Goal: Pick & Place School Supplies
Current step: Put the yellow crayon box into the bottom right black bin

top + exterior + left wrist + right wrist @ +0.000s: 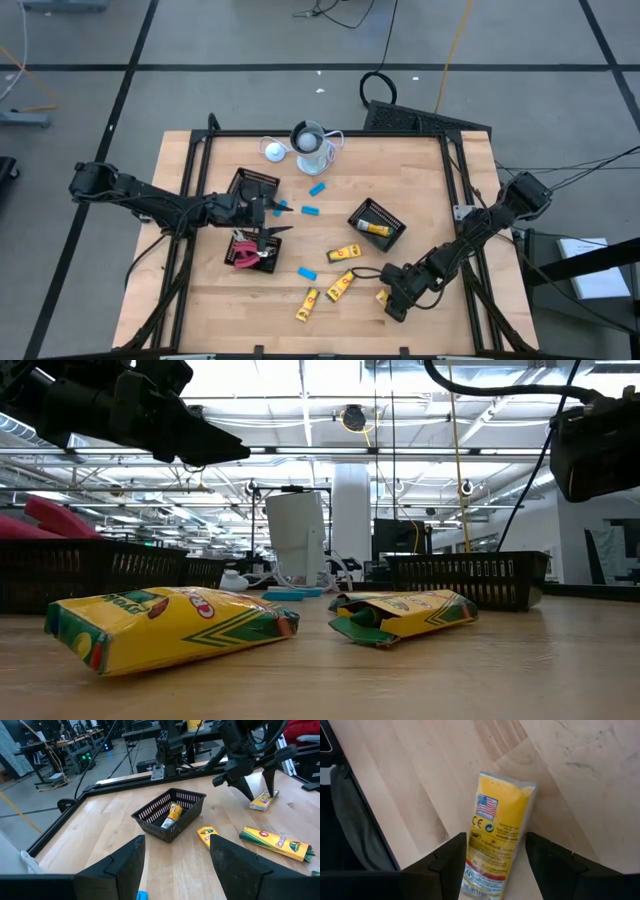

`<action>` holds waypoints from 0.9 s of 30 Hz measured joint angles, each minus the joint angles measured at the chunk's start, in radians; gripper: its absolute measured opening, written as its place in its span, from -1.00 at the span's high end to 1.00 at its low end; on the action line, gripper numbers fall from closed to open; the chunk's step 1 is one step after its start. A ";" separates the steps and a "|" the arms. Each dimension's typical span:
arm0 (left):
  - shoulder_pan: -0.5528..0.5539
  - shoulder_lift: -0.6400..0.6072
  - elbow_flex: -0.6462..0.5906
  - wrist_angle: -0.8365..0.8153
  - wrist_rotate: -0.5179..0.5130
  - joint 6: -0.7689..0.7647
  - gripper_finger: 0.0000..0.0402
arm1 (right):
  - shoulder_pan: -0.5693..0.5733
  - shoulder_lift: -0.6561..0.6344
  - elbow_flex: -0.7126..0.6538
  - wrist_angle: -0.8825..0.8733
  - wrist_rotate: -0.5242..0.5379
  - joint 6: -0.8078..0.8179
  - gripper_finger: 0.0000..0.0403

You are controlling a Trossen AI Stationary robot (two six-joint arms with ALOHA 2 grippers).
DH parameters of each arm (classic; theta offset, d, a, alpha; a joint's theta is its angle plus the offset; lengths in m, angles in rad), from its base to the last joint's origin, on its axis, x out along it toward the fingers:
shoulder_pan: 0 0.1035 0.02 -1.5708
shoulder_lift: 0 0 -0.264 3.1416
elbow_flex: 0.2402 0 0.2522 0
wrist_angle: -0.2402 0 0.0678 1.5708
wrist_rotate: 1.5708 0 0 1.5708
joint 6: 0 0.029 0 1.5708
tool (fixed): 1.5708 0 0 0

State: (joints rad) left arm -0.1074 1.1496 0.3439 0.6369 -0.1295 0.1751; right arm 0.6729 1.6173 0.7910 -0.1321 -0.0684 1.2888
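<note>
Right gripper [495,865] open, fingers straddling one yellow crayon box [497,840] flat on the wood table [580,780]. I count three more yellow boxes loose beside it, a yellow pack in the black mesh basket [377,224] beyond. Left gripper [268,218] open, hovering between two other baskets; four light-blue blocks nearby.

High view: straight down over the whole tabletop [420,170], far off.
Low view: at tabletop level, facing the room, close to two crayon boxes [170,625].
Left wrist: looks across toward the right hand [256,787].
Right wrist: close above one yellow pack [497,832]; the left wrist view shows it too.
</note>
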 joint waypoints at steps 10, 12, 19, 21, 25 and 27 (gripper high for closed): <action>0.000 0.000 0.000 0.000 -0.001 0.000 -0.13 | 0.003 0.011 -0.001 0.016 0.039 -0.079 0.12; 0.000 0.000 0.000 0.000 -0.002 0.000 -0.13 | 0.003 0.011 -0.002 0.016 0.041 -0.094 0.27; 0.000 0.000 0.000 0.000 -0.007 0.000 -0.13 | 0.002 0.015 -0.003 0.027 0.072 -0.146 0.74; 0.000 0.000 0.000 -0.001 -0.009 0.000 -0.13 | 0.002 0.015 -0.003 0.025 0.089 -0.150 0.74; 0.000 0.000 0.000 -0.001 -0.010 0.004 -0.13 | 0.003 0.015 -0.003 0.024 0.109 -0.164 0.74; 0.001 0.000 0.000 0.000 -0.010 0.006 -0.13 | 0.001 0.015 -0.003 0.029 0.113 -0.177 0.74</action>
State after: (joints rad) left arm -0.1066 1.1496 0.3439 0.6365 -0.1394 0.1814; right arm 0.6744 1.6321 0.7879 -0.1035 0.0446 1.1116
